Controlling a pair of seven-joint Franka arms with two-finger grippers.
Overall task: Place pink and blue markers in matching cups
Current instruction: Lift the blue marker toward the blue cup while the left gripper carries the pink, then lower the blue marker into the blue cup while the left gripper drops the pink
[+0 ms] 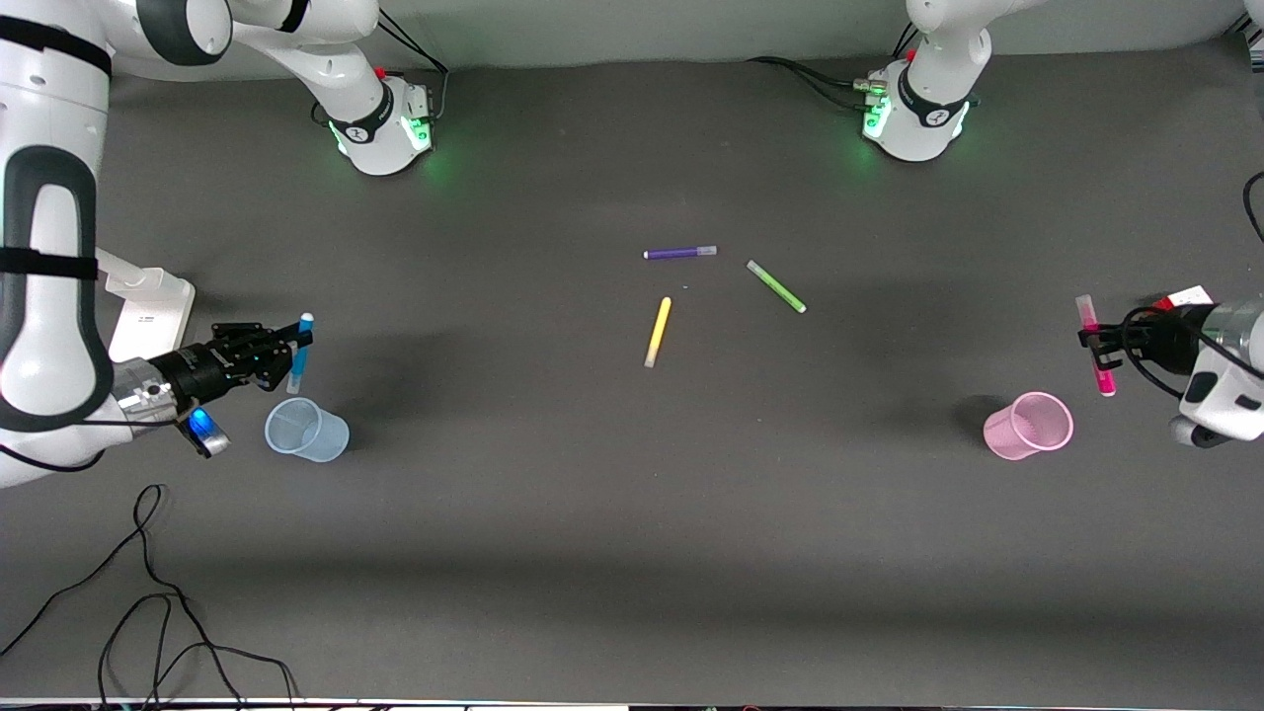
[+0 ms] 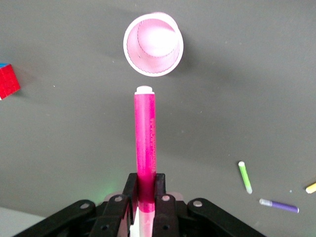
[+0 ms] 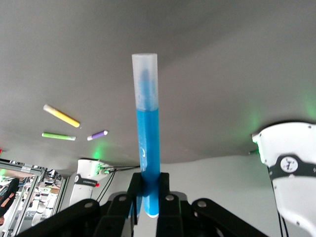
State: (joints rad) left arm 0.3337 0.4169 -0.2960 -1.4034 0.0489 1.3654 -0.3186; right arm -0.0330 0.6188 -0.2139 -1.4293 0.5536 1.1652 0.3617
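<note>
My left gripper (image 1: 1091, 338) is shut on the pink marker (image 1: 1096, 346), holding it upright in the air beside the pale pink cup (image 1: 1029, 426) at the left arm's end of the table. In the left wrist view the pink marker (image 2: 146, 138) points toward the pink cup (image 2: 153, 44), pinched by that gripper (image 2: 146, 190). My right gripper (image 1: 299, 346) is shut on the blue marker (image 1: 300, 354), upright just above the pale blue cup (image 1: 306, 430) at the right arm's end. The right wrist view shows the blue marker (image 3: 147, 138) clamped in that gripper (image 3: 149, 190).
A purple pen (image 1: 679, 253), a green pen (image 1: 776, 286) and a yellow pen (image 1: 658, 332) lie in the middle of the table. A red block (image 2: 7, 81) lies near the left gripper. Black cables (image 1: 148, 592) trail at the front edge on the right arm's side.
</note>
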